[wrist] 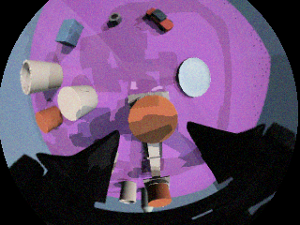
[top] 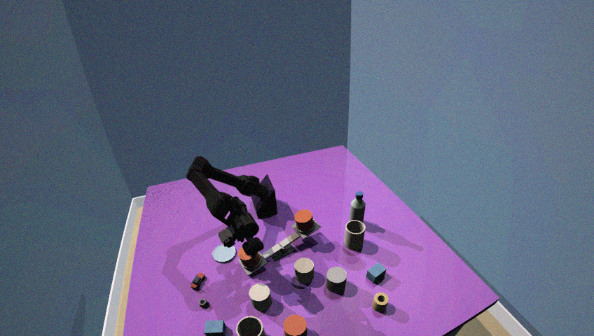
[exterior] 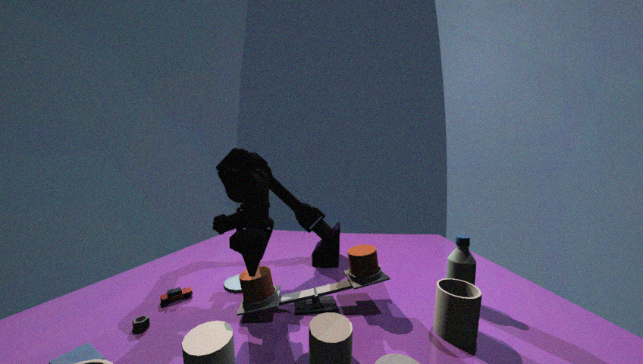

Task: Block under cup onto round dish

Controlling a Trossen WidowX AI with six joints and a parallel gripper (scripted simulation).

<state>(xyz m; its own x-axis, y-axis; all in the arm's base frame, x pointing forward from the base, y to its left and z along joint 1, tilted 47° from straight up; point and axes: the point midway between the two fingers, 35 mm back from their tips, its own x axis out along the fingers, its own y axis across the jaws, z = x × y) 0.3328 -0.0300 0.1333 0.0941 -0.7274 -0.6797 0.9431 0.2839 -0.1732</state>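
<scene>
"Where does the claw (top: 252, 251) (exterior: 252, 273) (wrist: 154, 129) stand?"

"Wide open, nothing between its fingers, above the lower cup (top: 249, 262) (exterior: 258, 289) (wrist: 153, 117). In the wrist view the tips flank that cup near nine and three o'clock."

"And the block?"

"Hidden; I'd judge it under that cup, since its end of the balance (top: 272, 251) (exterior: 293, 297) (wrist: 154, 161) sits low."

"Which way does the beam run?"

"Towards six o'clock in the wrist view, to the higher cup (top: 305, 222) (exterior: 363, 262) (wrist: 159, 194) (the one not to touch). The cup's axis leans with its pan, so I'd line up with that and go down."

"The dish (top: 223, 253) (exterior: 233, 283) (wrist: 194, 77)?"

"Between one and two o'clock from the lower cup, same view."
</scene>
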